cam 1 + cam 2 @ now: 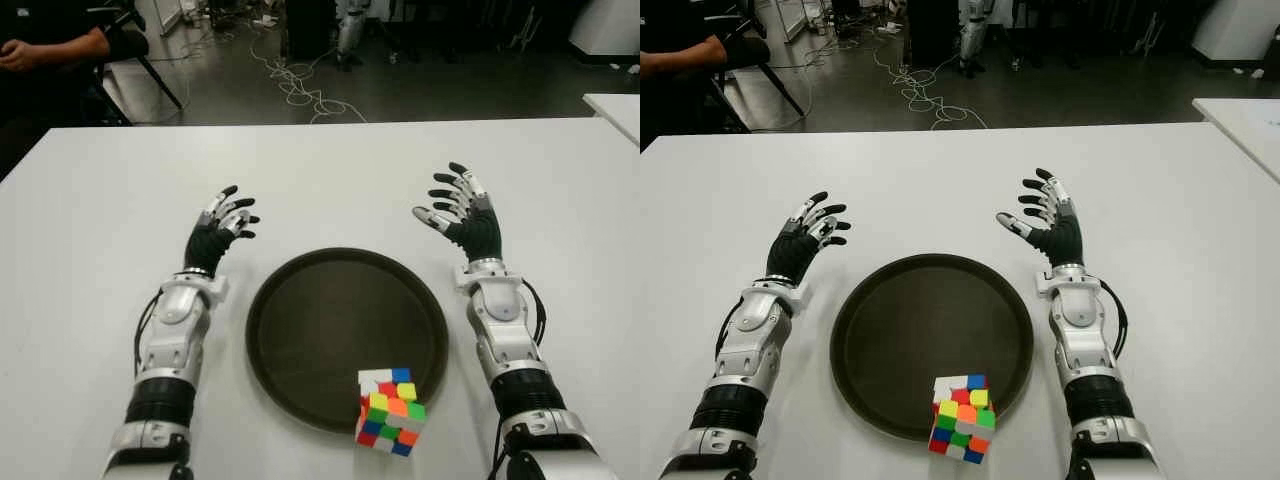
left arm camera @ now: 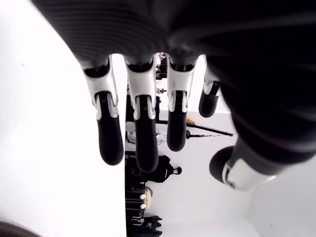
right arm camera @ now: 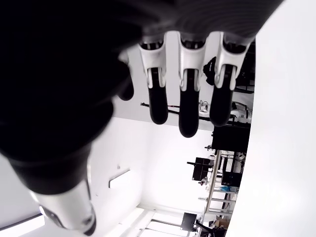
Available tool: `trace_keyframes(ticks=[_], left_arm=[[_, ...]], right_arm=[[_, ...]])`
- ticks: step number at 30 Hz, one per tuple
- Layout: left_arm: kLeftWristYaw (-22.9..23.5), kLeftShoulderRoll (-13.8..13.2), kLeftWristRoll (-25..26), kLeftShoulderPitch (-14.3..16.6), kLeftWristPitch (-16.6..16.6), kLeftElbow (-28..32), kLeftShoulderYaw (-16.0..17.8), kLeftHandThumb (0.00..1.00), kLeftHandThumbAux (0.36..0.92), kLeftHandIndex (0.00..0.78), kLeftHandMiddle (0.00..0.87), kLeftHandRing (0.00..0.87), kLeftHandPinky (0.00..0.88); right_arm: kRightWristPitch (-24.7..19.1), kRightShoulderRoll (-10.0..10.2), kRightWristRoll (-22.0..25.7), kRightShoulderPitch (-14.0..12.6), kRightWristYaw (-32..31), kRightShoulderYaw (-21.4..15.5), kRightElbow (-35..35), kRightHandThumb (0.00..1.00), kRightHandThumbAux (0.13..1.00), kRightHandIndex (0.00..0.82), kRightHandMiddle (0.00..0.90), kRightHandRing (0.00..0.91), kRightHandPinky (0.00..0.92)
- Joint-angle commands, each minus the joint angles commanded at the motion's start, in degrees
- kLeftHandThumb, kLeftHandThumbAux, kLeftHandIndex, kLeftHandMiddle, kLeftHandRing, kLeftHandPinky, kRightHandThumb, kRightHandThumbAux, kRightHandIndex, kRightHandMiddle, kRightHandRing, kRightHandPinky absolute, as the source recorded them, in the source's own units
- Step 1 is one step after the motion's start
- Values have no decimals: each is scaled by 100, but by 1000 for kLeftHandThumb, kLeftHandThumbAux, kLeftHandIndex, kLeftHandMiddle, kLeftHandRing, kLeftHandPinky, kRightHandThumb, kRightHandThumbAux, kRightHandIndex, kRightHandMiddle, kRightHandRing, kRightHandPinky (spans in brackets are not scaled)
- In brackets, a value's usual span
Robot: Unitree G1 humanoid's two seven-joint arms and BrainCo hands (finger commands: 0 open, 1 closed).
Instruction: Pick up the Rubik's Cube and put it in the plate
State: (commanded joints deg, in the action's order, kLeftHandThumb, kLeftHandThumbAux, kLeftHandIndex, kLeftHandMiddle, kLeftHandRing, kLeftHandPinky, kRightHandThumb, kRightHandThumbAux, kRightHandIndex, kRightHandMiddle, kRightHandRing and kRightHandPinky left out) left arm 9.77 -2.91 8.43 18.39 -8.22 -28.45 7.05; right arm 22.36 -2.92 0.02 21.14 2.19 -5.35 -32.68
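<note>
- The Rubik's Cube [image 1: 389,411] sat at the near edge of the plate [image 1: 300,330], partly over its rim and tilted, nearer my right forearm than my left; whether it lay properly inside the plate I could not tell.
- My left hand [image 1: 218,228] hovered beside the plate's far left edge, fingers spread and holding nothing.
- My right hand [image 1: 458,210] hovered beside the plate's far right edge, likewise spread and empty.
- I judged the cube to be light, rigid and smooth-sided, with hard corners; it should not crush, but its slick faces could slip or a layer could twist under uneven pressure.
- I reckoned the best hold was thumb on one flat face and fingers on the opposite face, pressing at mid-height, clear of the plate's rim.
- The eye views showed the cube, plate and white table [image 1: 90,200]; the wrist views showed only each hand's extended fingers [image 2: 110,143] against the room, with no cube in sight.
</note>
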Motion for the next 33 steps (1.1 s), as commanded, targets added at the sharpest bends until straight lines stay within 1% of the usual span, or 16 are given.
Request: trace_keyframes(ticks=[4,8,13,25,27,29,32,33], left_arm=[[11,-18,-2,13,2,-14,2,645,621,115,262,339,412],[15,-28,-5,23,-15,-39,3,648,625,113,265,349,423],[31,-51,-7,40,-50,-94,4,642,624,111,264,342,416],[65,-79,-11,51,-71,-109,-2,635,622,113,263,341,412],[64,-80,-12,56,-83,-128,4,634,621,114,264,344,412],[63,-78,-10,60,-100,-146,10,641,621,115,268,350,411],[61,-72,-4,58,-110,-145,15,646,622,115,271,353,409],[58,-65,5,60,-123,-154,23,646,623,115,271,353,408]], right_arm=[[5,-6,-19,22,14,2,-26,100,790,156,261,296,306],[5,-7,0,37,-5,-5,-47,103,789,164,261,297,322],[-11,5,58,55,-64,-16,-60,96,784,160,250,297,331],[-15,1,93,116,-31,-48,-124,114,787,169,269,302,327],[-32,-18,80,131,-9,-60,-149,118,793,173,269,294,311],[-48,-42,72,149,5,-73,-179,111,810,192,264,271,254],[-106,-46,58,156,40,-77,-167,106,834,211,258,246,197],[-185,-45,60,163,75,-90,-140,104,845,217,256,237,180]])
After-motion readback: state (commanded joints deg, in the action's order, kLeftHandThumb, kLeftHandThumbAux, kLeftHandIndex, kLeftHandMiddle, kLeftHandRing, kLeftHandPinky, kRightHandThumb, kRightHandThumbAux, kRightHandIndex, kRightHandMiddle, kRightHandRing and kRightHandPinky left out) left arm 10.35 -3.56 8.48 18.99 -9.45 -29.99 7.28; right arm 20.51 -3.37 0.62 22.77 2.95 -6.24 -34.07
